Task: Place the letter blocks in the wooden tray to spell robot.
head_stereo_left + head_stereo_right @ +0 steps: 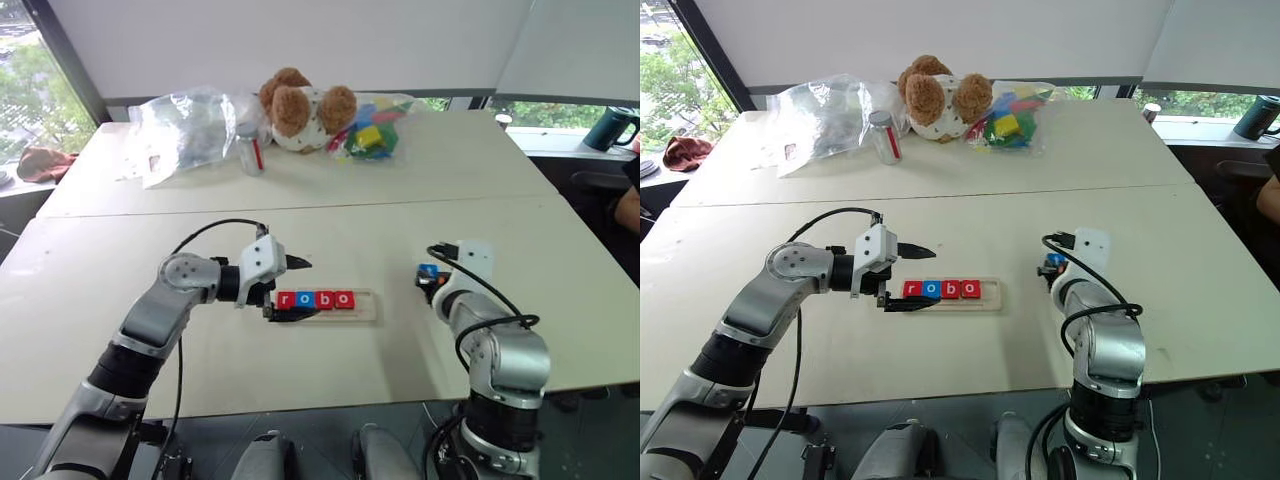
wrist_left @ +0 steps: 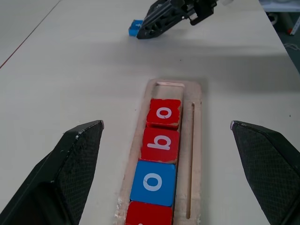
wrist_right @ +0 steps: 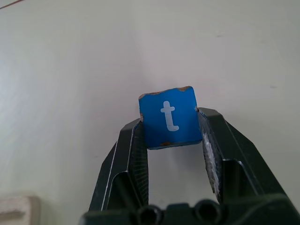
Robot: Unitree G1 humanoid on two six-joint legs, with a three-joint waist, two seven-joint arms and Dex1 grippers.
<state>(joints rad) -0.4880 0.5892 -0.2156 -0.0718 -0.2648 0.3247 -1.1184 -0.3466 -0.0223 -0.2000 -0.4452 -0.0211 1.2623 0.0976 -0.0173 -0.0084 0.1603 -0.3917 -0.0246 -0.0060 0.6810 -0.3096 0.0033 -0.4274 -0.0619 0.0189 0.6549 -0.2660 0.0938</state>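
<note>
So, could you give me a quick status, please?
Right gripper shut on t block. Left gripper open at wooden tray. Last slot free, path clear.

Two pale tables (image 1: 420,215) pushed together; white blinds (image 1: 300,40) above; windows (image 1: 25,90) showing green trees in daylight

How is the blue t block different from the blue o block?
The blue t block is pinched in the right gripper, out on the table; the blue o block lies flat in the wooden tray, between red blocks. The t block shows a t, the o block an o. Both are small blue squares with white letters.
</note>
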